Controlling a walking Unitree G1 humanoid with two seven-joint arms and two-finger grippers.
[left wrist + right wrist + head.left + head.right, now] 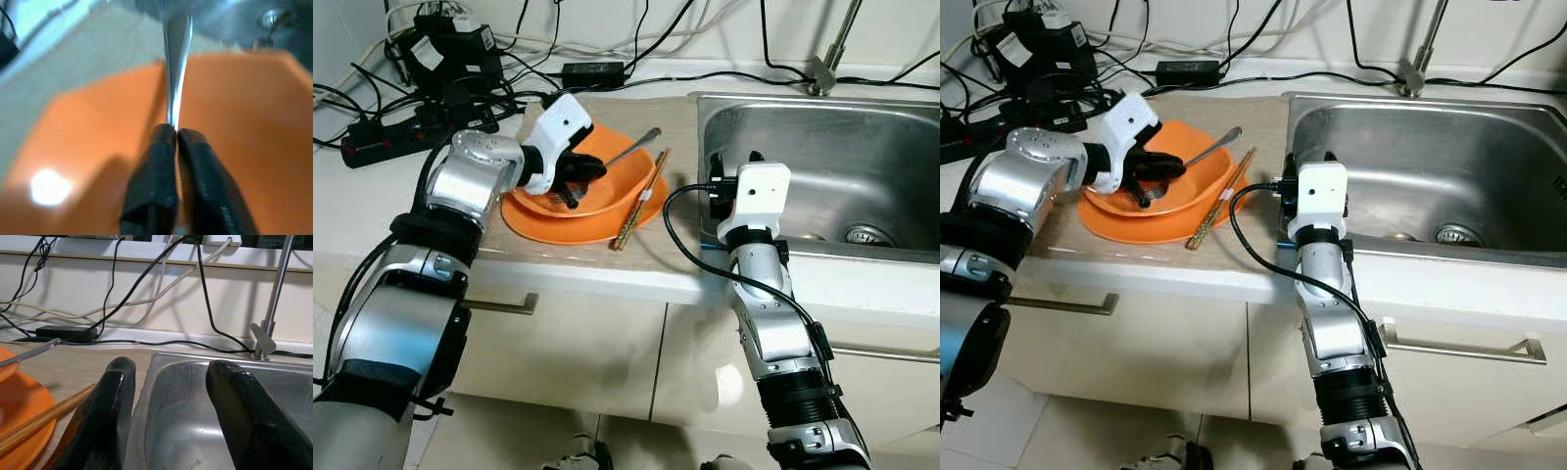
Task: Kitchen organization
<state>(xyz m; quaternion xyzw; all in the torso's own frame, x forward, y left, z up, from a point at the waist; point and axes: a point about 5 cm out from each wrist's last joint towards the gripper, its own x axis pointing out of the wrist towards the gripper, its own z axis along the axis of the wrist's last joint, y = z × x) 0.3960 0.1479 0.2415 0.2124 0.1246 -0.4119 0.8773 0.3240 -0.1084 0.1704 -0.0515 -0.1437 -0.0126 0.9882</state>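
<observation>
Left eye view, left tool (576,174): you see it inside the orange bowl (607,181), which sits on an orange plate (558,223) on the surface (607,264), left of the sink (822,166). Its black fingers are pinched on the metal spoon (631,149), whose handle rises toward the sink.
Left eye view, chopsticks (641,201): you find them resting across the plate's rim on the side nearer the sink, one end down on the surface.
Left eye view, right tool (717,186): you see it at the sink's left rim, between the chopsticks and the basin.
Right eye view, cables: a black adapter (1185,70) and a tangle of cords (1028,69) lie on the surface behind the bowl, well left of the sink.
Left wrist view, grip: the two fingertips (159,147) meet around the spoon's thin handle, over the orange bowl.
Right wrist view, right tool: its two fingers stand apart with nothing between them, astride the sink's left rim; the faucet (271,298) stands at the sink's back edge.
</observation>
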